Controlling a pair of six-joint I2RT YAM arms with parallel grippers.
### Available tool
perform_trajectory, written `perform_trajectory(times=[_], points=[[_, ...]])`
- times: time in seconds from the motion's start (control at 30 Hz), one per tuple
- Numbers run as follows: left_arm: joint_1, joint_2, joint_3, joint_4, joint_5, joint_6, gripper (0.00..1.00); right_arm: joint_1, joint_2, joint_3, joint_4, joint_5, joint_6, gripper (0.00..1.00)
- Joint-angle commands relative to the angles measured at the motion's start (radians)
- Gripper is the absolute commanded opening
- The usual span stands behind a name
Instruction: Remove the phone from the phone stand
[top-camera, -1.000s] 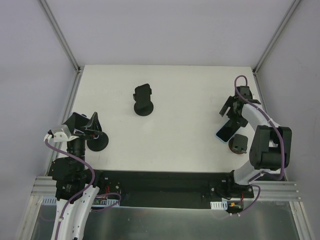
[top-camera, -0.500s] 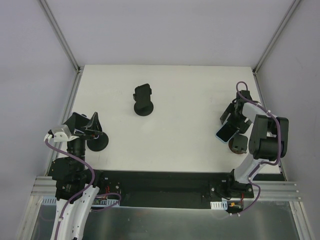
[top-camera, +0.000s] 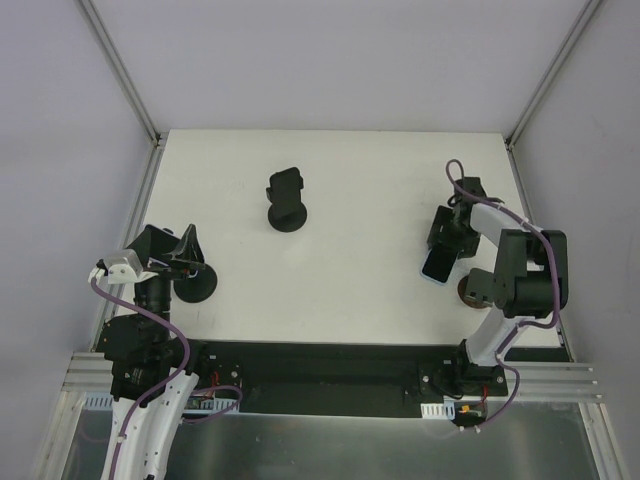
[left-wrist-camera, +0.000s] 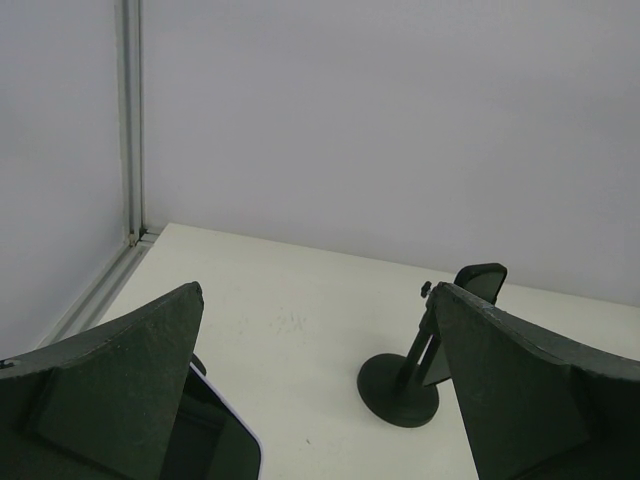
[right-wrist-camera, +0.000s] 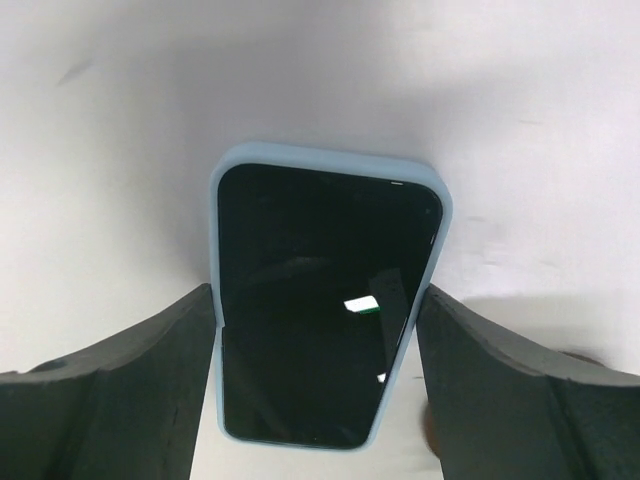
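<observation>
A phone in a light blue case is between the fingers of my right gripper, just left of a dark round phone stand at the table's right side. In the right wrist view the phone faces up with a dark screen. Both fingers press its long edges, and the right gripper is shut on it. The phone is off the stand. My left gripper is open and empty at the left side; in its wrist view it is spread wide.
A second black stand with a cradle stands mid-table, also seen in the left wrist view. A third black round stand sits by the left gripper. A dark slab with a pale edge lies under the left finger. Walls enclose the table.
My right gripper has swung left with the phone, carrying it away from the right stand and turning it more upright in the top view. The left arm has not moved.
</observation>
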Motion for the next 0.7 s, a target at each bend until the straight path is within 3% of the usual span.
perform_trajectory(times=[0.0, 0.33, 0.67], points=[[-0.009, -0.050, -0.005, 0.024, 0.011, 0.020, 0.99, 0.151, 0.016, 0.056, 0.043, -0.177, -0.132, 0.45], [-0.009, -0.041, -0.006, 0.024, 0.014, 0.023, 0.99, 0.338, 0.045, 0.116, -0.016, -0.151, -0.373, 0.50], [-0.009, -0.045, -0.006, 0.023, 0.014, 0.023, 0.99, 0.333, 0.123, 0.160, -0.077, -0.010, -0.245, 0.50]])
